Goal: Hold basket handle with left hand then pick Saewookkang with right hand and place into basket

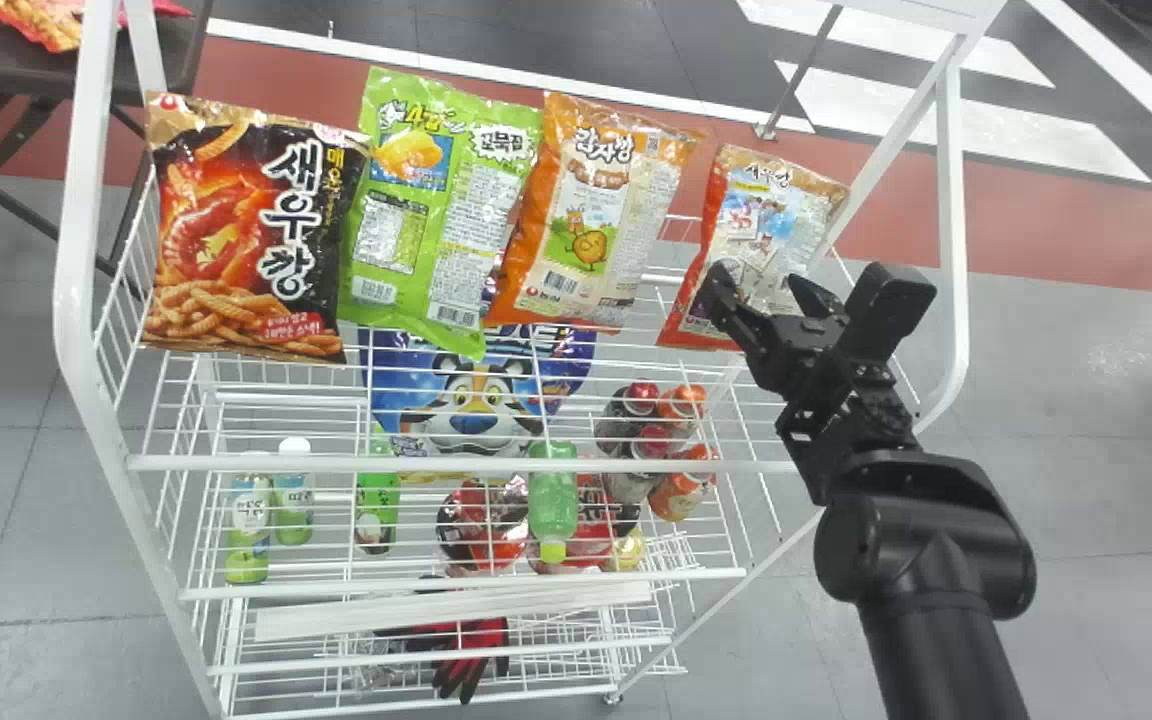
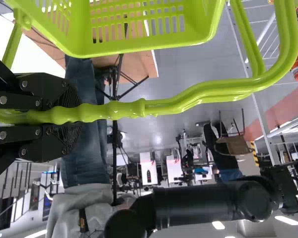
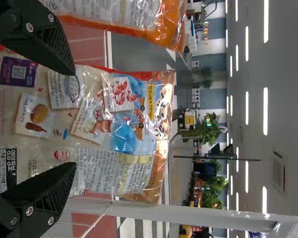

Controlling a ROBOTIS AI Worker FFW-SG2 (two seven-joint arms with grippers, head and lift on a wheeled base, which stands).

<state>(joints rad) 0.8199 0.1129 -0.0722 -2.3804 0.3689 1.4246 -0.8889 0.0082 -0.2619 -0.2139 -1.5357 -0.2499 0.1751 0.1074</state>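
At the right end of the rack's top shelf stands the Saewookkang bag [image 1: 751,225], beige and orange-red. In front of its lower part is my right gripper [image 1: 761,290], open. The right wrist view has the Saewookkang bag [image 3: 104,124] beyond the spread fingers of the right gripper [image 3: 72,119], one finger to each side of its middle. In the left wrist view, my left gripper [image 2: 72,115] is shut on the green basket handle [image 2: 174,105], and the basket [image 2: 139,25] hangs from it.
An orange snack bag [image 1: 591,215], a green bag [image 1: 441,200] and a black spicy snack bag [image 1: 241,235] stand along the same shelf. Bottles and cans are on the shelf below. The rack's white right post [image 1: 954,230] rises beside the right gripper.
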